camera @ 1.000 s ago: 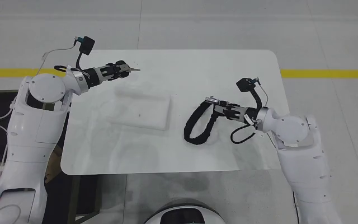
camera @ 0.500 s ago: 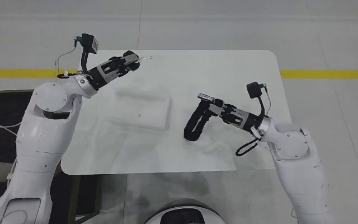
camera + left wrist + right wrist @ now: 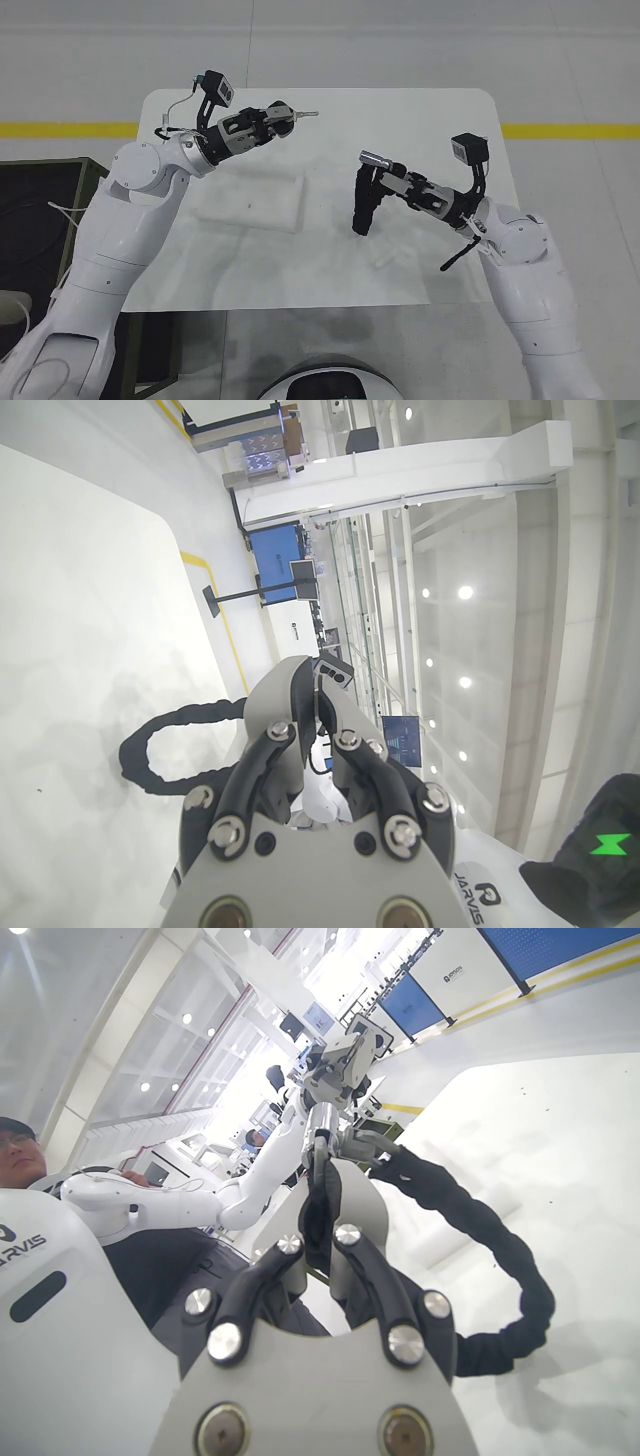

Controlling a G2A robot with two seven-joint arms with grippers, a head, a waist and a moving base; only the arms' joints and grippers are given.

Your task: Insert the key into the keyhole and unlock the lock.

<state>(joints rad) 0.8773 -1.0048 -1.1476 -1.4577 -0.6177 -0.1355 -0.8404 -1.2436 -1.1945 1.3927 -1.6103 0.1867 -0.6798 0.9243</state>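
My left gripper [image 3: 284, 116] hangs over the table's far side, shut on a small silver key [image 3: 305, 114] whose tip points toward the other arm. In the left wrist view its pads [image 3: 303, 692] press together and hide the key. Right of centre, my right gripper [image 3: 384, 171] is shut on the cable lock: the silver lock body [image 3: 373, 159] sticks out past the fingers and the black sleeved cable loop [image 3: 362, 206] hangs below. The right wrist view shows the lock body [image 3: 316, 1148] just beyond the shut gripper [image 3: 320, 1200], the loop [image 3: 492, 1248] curling aside, and the left gripper [image 3: 350, 1059] farther off, facing it.
A flat white foam pad [image 3: 250, 196] lies on the white table [image 3: 440, 110] below the left arm. A small pale scrap [image 3: 388, 257] lies near the front right. Both grippers are raised above the tabletop with a gap between key tip and lock.
The left gripper has carried the key rightward toward the table's middle. The right gripper has lifted the lock higher above the table, so the cable loop now hangs instead of lying flat.
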